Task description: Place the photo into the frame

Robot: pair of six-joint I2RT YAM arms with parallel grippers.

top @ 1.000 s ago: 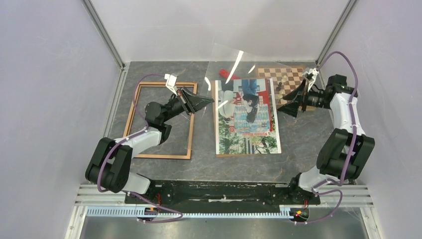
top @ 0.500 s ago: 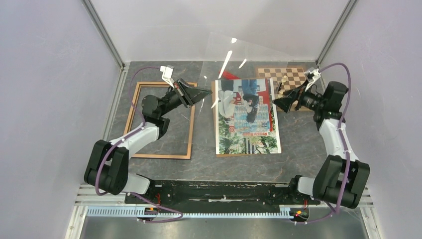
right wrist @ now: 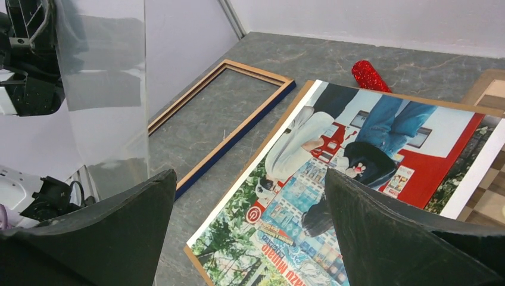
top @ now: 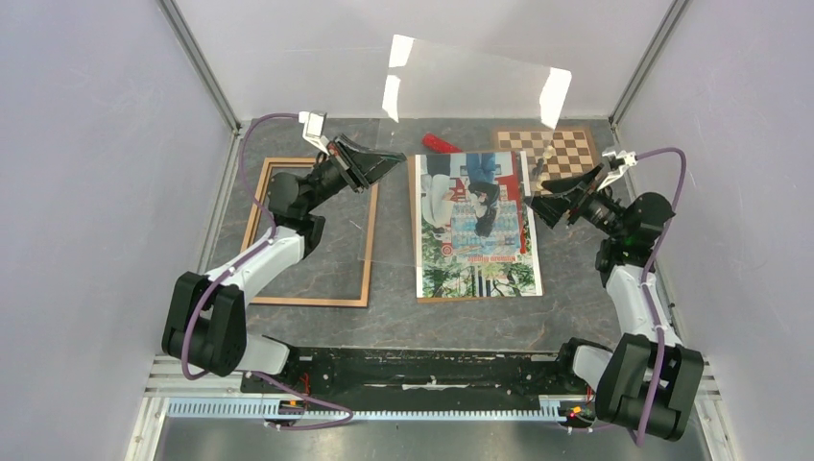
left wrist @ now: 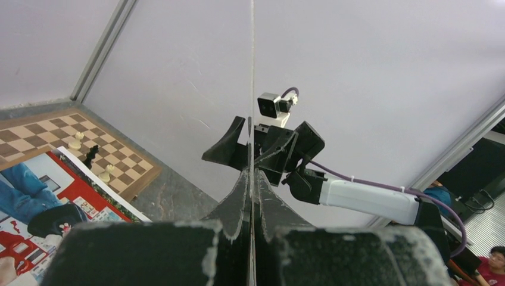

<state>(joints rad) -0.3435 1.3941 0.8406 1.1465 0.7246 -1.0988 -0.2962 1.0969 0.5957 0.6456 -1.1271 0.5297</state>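
The photo (top: 477, 226) lies face up at the table's middle on a brown board; it also shows in the right wrist view (right wrist: 357, 155). The frame (top: 307, 302) lies flat and empty to its left, with a blue outer side (right wrist: 250, 110). My left gripper (top: 392, 158) is shut on the edge of a clear sheet (top: 470, 91), held tilted up above the photo and frame. In the left wrist view the sheet (left wrist: 252, 89) runs edge-on between the shut fingers (left wrist: 252, 179). My right gripper (top: 545, 197) is open and empty above the photo's right edge (right wrist: 249, 179).
A chessboard (top: 562, 149) with a few pieces stands at the back right. A red glittery cylinder (top: 442, 144) lies behind the photo. The brown board's edge (top: 414, 230) shows along the photo's left side. Walls close in on three sides.
The left gripper has raised the clear sheet a little higher above the photo. The right arm has turned a little, its gripper staying near the photo's right edge.
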